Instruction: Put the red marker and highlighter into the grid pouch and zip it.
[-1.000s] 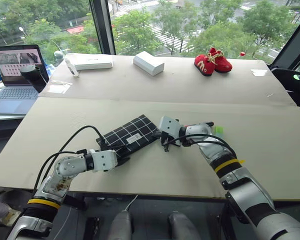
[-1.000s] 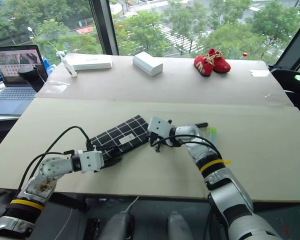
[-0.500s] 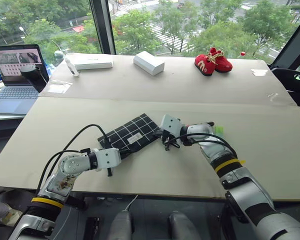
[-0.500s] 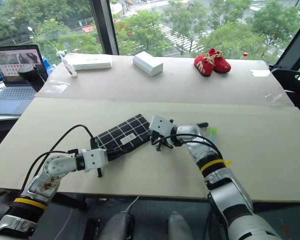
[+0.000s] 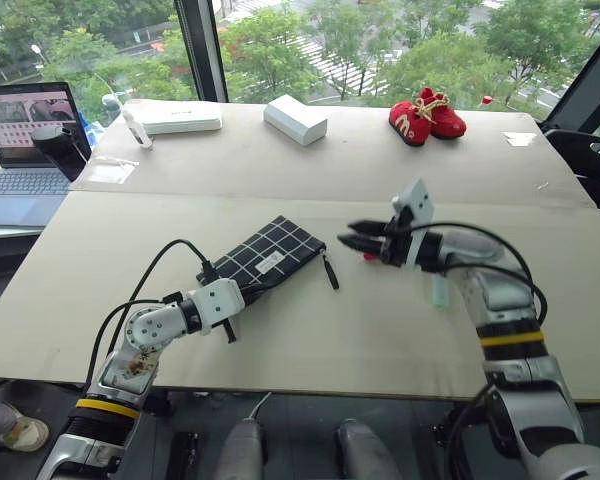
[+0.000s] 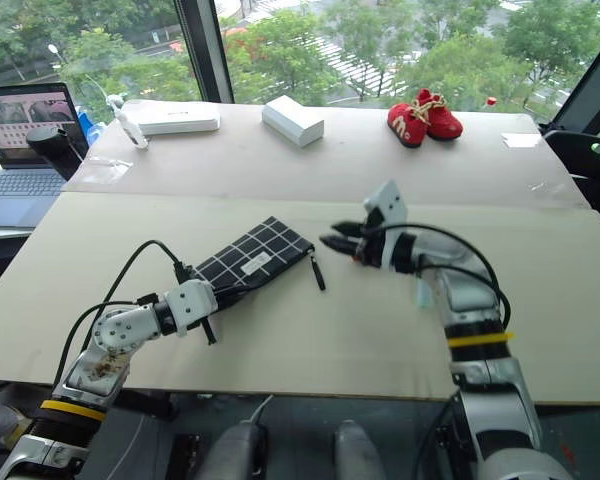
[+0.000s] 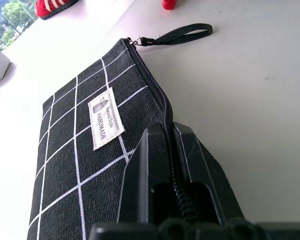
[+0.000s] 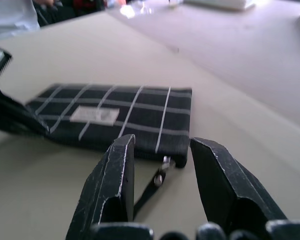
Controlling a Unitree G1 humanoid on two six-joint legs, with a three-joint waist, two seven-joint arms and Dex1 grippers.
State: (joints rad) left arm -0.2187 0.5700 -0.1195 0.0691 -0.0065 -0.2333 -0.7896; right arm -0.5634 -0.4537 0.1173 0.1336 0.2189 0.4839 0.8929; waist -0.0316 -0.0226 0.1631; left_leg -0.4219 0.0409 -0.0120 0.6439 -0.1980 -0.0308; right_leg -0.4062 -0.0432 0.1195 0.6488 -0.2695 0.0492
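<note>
Left gripper [image 5: 238, 303] pinches the grid pouch [image 5: 268, 258] corner; right gripper [image 5: 352, 235] (fingers parted, empty) must go back to the pouch's zipper end.

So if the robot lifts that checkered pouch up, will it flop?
Probably. The grid pouch looks like thin fabric lying flat, so it would likely sag. It seems light. Its cord would dangle.

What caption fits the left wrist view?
Left gripper shut on the zipper edge of the grid pouch, pull cord lying on the table.
</note>
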